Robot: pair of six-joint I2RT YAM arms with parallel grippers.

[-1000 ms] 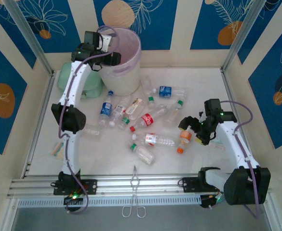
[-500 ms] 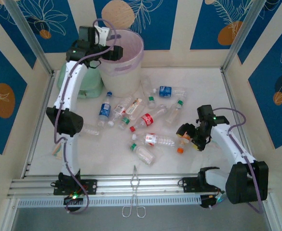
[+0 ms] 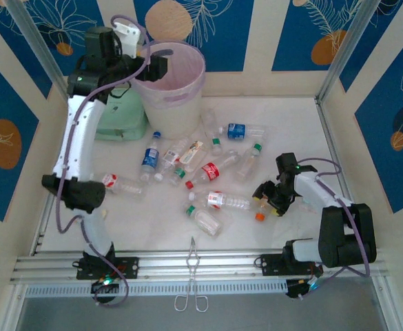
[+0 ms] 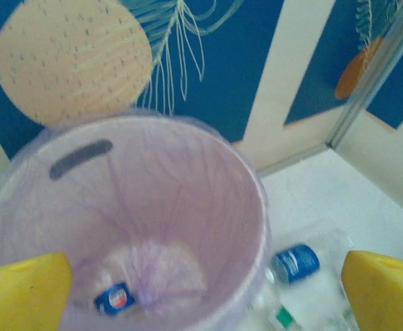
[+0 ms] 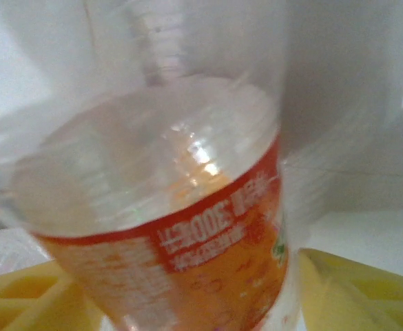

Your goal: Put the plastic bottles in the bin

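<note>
Several clear plastic bottles lie scattered mid-table, among them a red-labelled one (image 3: 213,170) and a blue-labelled one (image 3: 150,157). The bin (image 3: 177,114), white with a lilac liner, stands at the back left. My left gripper (image 3: 156,69) hovers open over its rim with nothing between the fingers; in the left wrist view the gripper (image 4: 208,283) looks down into the bin (image 4: 242,207), where a blue-labelled bottle (image 4: 115,298) lies at the bottom. My right gripper (image 3: 264,196) is down at the table, closing on an orange-labelled bottle (image 5: 187,262) that sits between the yellow fingers (image 5: 353,289).
A mint-green case (image 3: 122,121) sits left of the bin, under the left arm. Metal tongs (image 3: 192,276) lie on the front rail. Another blue-labelled bottle (image 4: 296,263) lies just right of the bin. A further bottle (image 3: 118,183) rests by the left arm's elbow.
The left arm has swung back and to the left above the bin, its jaws now wide. The right gripper has come down over the orange-labelled bottle and is closing round it.
</note>
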